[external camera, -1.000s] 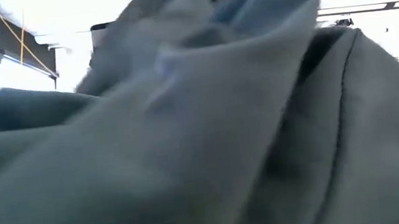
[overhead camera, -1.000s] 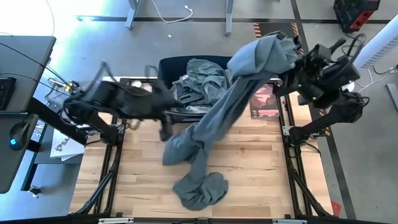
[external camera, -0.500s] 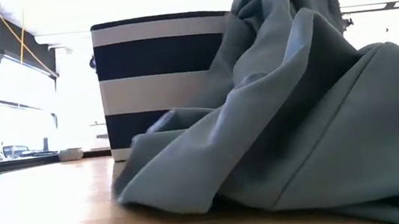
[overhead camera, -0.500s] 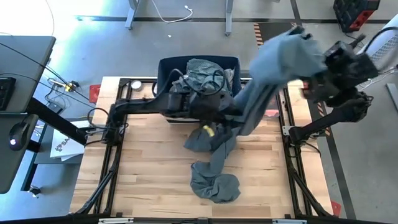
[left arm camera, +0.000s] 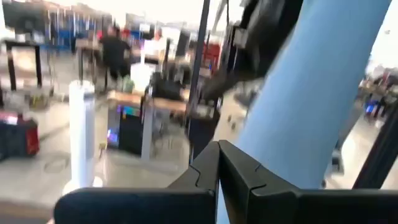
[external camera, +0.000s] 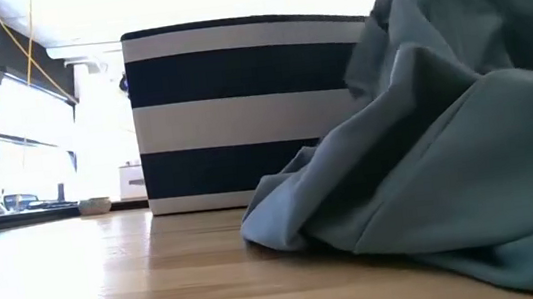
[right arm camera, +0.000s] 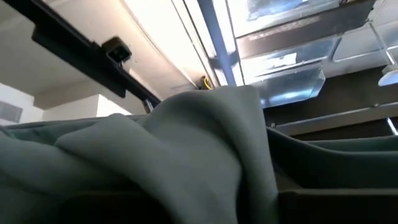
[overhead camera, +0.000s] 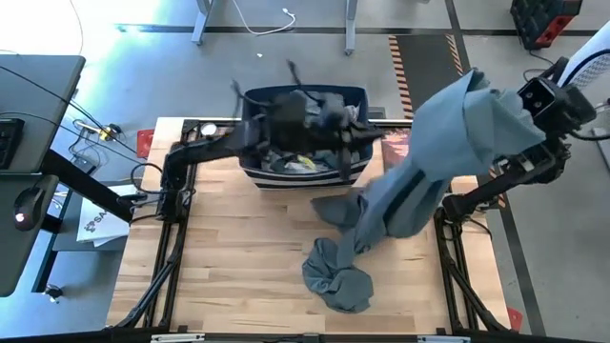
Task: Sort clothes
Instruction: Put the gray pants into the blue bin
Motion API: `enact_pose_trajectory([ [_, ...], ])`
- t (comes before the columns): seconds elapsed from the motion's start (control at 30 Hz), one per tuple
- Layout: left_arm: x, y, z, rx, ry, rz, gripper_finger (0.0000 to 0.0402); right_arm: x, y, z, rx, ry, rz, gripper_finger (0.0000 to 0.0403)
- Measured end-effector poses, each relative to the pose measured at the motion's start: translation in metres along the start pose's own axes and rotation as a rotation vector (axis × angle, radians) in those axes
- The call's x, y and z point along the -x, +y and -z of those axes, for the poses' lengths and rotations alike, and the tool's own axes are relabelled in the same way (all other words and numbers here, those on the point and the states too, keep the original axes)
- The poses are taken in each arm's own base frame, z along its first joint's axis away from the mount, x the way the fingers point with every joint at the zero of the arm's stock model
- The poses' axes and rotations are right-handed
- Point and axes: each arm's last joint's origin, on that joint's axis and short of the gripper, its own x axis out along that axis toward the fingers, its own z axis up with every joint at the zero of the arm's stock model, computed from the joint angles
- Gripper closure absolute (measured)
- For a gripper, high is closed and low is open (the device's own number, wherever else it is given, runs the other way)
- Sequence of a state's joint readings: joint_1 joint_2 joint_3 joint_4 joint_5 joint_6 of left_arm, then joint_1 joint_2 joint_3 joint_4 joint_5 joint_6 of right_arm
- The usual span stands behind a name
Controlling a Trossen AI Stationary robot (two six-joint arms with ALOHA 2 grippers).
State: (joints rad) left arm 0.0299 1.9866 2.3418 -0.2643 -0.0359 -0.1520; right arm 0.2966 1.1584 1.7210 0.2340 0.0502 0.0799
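A long grey-blue garment (overhead camera: 419, 162) hangs from my right gripper (overhead camera: 481, 90), which is raised high past the table's right edge and shut on it. The garment's lower end (overhead camera: 338, 276) lies bunched on the wooden table and also fills the right of the low view (external camera: 450, 169). The navy bin with white stripes (external camera: 242, 112) stands at the table's far edge. My left arm (overhead camera: 276, 119) reaches over it, blurred, and hides most of what the bin holds. My left gripper (left arm camera: 217, 163) is shut with nothing between its fingers. My right gripper holds the garment's upper end (right arm camera: 205, 137). Cloth draped over the fingers hides where they meet it. The garment hangs slanting down toward the table's middle, and its bunched lower end rests on the table.
A reddish flat thing (overhead camera: 396, 145) lies at the table's far right beside the bin, and a small round object (overhead camera: 202, 129) at the far left. Bare wood (overhead camera: 229, 248) shows on the table's left half. A person (left arm camera: 115, 46) stands far off in the room.
My right gripper has swung toward the table's right edge with the garment. The garment's bunched lower end has slid right along the table, uncovering the bin in the low view. My left arm has swept from the table's left to the middle, then to the far edge over the bin.
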Motion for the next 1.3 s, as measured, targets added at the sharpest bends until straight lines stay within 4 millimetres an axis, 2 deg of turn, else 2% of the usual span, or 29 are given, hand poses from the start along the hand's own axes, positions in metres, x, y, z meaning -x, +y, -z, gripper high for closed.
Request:
enact_pose_trajectory([
  [0.17,0.035,0.004,-0.043,-0.024,-0.089,0.005,0.0400,-0.002,-0.001,0.005,0.009,0.020,0.024,0.0402],
  [0.23,0.044,0.003,-0.048,-0.065,-0.065,0.023,0.0399,-0.002,-0.002,0.004,0.015,0.014,0.051,0.0402],
  [0.3,0.048,0.000,-0.043,-0.106,0.009,0.053,0.0389,-0.002,-0.003,0.004,0.036,0.003,0.085,0.0402],
  [0.4,0.046,-0.005,-0.025,-0.108,0.165,0.096,0.0351,-0.002,-0.003,0.002,0.061,-0.019,0.099,0.0402],
  [0.53,0.021,-0.013,0.006,-0.097,0.250,0.134,0.0268,-0.002,-0.003,0.000,0.086,-0.034,0.097,0.0402],
  [0.73,-0.034,-0.033,0.067,-0.022,0.224,0.209,0.0135,-0.002,-0.003,0.000,0.088,-0.035,0.096,0.0402],
  [0.87,-0.067,-0.044,0.105,0.016,0.121,0.333,0.0091,-0.003,-0.003,0.000,0.076,-0.044,0.094,0.0402],
  [1.0,-0.085,-0.050,0.124,0.100,-0.014,0.417,0.0094,-0.003,-0.002,-0.001,0.069,-0.061,0.092,0.0402],
  [1.1,-0.087,-0.049,0.126,0.129,-0.036,0.409,0.0127,-0.003,-0.002,-0.001,0.040,-0.064,0.084,0.0402],
  [1.2,-0.085,-0.040,0.115,0.100,-0.078,0.381,0.0192,-0.004,-0.002,0.000,0.024,-0.063,0.080,0.0402],
  [1.3,-0.078,-0.024,0.090,0.088,-0.162,0.348,0.0288,-0.007,-0.002,0.004,0.022,-0.062,0.074,0.0402],
])
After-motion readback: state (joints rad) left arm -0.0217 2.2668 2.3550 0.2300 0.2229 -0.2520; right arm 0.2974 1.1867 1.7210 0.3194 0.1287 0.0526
